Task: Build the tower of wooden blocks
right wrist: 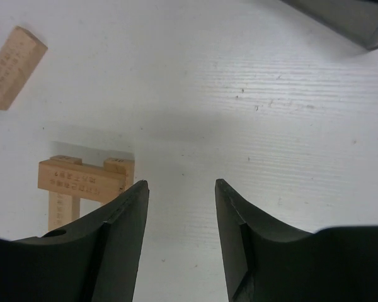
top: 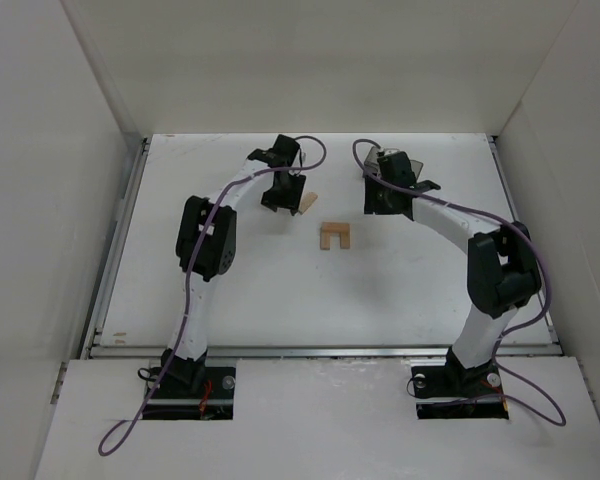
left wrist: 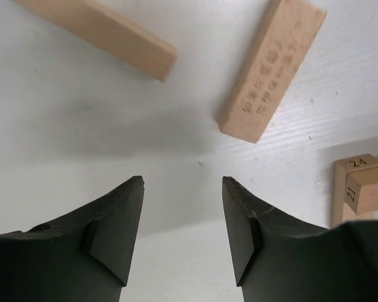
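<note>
The tower (top: 335, 236) is a low stack of tan wood blocks, one bar laid across two, in the middle of the white table. It shows at the right edge of the left wrist view as the tower (left wrist: 359, 189) and at the left of the right wrist view as the tower (right wrist: 82, 181). A loose block (left wrist: 274, 66) and a second loose block (left wrist: 101, 31) lie flat beyond my left gripper (left wrist: 183, 182), which is open and empty above bare table. My right gripper (right wrist: 181, 184) is open and empty too, just right of the tower. From above, the left gripper (top: 280, 203) hangs left of the tower beside a loose block (top: 308, 203), and the right gripper (top: 380, 205) hangs to its right.
A dark grey plastic bin (top: 408, 165) sits at the back, partly under my right arm, and its corner shows as the bin (right wrist: 346, 16). Another view of a loose block (right wrist: 12, 66) lies far left. White walls enclose the table on three sides.
</note>
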{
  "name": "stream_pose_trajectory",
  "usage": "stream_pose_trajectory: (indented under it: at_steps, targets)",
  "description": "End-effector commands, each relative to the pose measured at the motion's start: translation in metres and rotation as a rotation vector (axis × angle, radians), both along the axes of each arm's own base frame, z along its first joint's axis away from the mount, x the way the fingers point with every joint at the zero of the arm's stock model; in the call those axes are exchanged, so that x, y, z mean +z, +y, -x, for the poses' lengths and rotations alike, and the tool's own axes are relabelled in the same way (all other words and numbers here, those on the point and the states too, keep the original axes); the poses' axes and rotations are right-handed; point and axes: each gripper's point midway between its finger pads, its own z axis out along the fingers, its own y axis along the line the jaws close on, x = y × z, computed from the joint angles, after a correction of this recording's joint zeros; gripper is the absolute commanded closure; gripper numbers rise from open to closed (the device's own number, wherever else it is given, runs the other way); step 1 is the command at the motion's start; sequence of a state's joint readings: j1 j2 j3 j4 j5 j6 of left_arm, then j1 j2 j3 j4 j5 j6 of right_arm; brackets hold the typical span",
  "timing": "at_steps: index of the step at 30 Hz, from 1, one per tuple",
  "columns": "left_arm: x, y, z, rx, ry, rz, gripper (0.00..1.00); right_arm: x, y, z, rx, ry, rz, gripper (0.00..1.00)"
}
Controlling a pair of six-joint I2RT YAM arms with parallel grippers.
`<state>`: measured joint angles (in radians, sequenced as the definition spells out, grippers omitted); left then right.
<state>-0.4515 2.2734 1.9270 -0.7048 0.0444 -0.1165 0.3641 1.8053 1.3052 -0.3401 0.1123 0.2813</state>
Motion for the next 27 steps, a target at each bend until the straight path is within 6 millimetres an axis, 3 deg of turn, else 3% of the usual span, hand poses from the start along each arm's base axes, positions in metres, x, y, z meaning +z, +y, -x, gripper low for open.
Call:
stream_pose_trajectory:
  at_steps: [1,7,11,18,24,27]
  targets:
    - [0.062,-0.002,-0.029,-0.156,-0.186,0.003,0.5,0.036,0.0,-0.012,0.029,-0.107,0.013,0.48]
    - [0.07,-0.009,-0.047,-0.382,-0.298,-0.057,0.5,0.039,-0.006,-0.012,0.027,-0.11,0.021,0.48]
    - [0.063,-0.031,-0.046,-0.535,-0.318,-0.083,0.5,0.043,-0.006,-0.012,0.033,-0.12,0.024,0.48]
    - [0.054,-0.05,-0.06,-0.541,-0.365,-0.047,0.51,0.042,-0.007,-0.01,0.034,-0.111,0.027,0.48]
    - [0.022,-0.053,-0.067,-0.498,-0.342,-0.041,0.51,0.04,-0.008,-0.008,0.04,-0.104,0.037,0.48]
    - [0.019,-0.054,-0.071,-0.458,-0.346,-0.035,0.46,0.039,-0.009,-0.006,0.055,-0.096,0.054,0.48]
